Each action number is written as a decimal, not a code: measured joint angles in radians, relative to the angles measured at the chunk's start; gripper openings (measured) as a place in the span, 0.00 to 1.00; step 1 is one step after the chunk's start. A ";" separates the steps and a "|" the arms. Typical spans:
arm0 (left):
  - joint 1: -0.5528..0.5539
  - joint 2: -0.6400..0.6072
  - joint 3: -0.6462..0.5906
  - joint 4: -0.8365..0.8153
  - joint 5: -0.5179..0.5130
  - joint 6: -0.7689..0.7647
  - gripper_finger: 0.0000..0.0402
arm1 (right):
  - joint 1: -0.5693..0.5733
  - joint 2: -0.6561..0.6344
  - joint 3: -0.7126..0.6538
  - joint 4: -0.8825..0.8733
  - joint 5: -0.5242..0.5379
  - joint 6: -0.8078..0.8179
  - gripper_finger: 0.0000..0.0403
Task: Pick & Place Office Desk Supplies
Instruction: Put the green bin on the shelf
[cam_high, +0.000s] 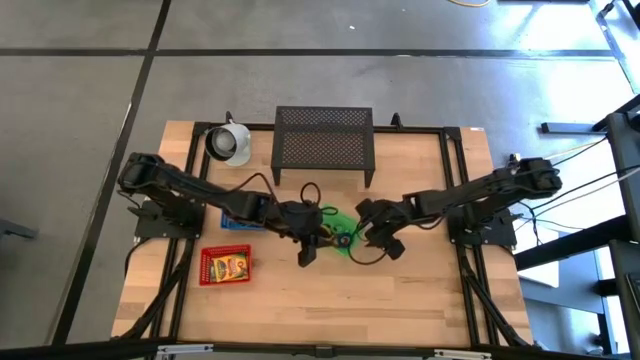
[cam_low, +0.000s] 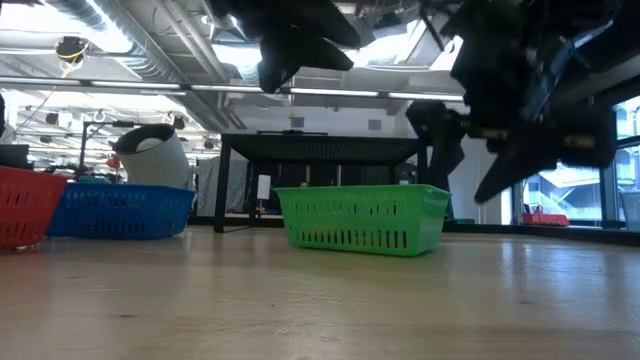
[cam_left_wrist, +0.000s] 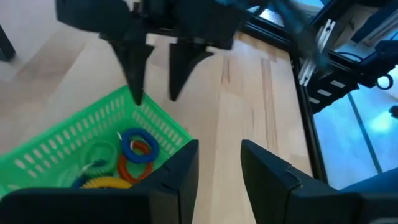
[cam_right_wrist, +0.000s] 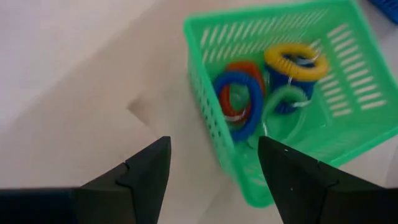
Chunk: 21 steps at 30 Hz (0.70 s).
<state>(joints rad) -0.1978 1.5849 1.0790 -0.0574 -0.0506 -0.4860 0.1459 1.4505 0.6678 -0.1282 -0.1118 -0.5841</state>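
Observation:
A green basket (cam_high: 343, 230) stands mid-table and holds several coloured rubber-band loops: blue (cam_right_wrist: 239, 102), yellow (cam_right_wrist: 297, 60), orange (cam_left_wrist: 127, 167) and green (cam_right_wrist: 283, 102). They lie loose on its floor. My left gripper (cam_left_wrist: 219, 146) hovers open above the basket's left end, with bare table between its fingers. My right gripper (cam_right_wrist: 212, 142) hovers part open just off the basket's right end and holds nothing. In the left wrist view the right gripper's fingers (cam_left_wrist: 134, 68) hang over the basket's far corner.
A red basket (cam_high: 225, 266) with a yellow crayon box sits at the near left, and a blue basket (cam_high: 236, 220) lies under the left arm. The black mesh stand (cam_high: 323, 146) and the white cup (cam_high: 228, 142) stand at the far edge. Bare wood lies along the near edge.

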 joint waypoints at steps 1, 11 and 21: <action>-0.006 0.000 0.000 0.000 -0.007 -0.011 0.28 | 0.000 0.014 0.000 0.001 0.012 -0.014 0.61; -0.066 0.000 0.000 0.000 -0.130 -0.055 0.26 | 0.000 0.100 0.000 0.013 0.037 -0.043 0.55; -0.108 0.000 0.000 0.000 -0.243 -0.052 0.26 | 0.000 0.099 0.000 0.016 0.052 0.005 0.22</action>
<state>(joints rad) -0.3058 1.5848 1.0790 -0.0570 -0.2935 -0.5381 0.1459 1.5497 0.6678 -0.1120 -0.0597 -0.5794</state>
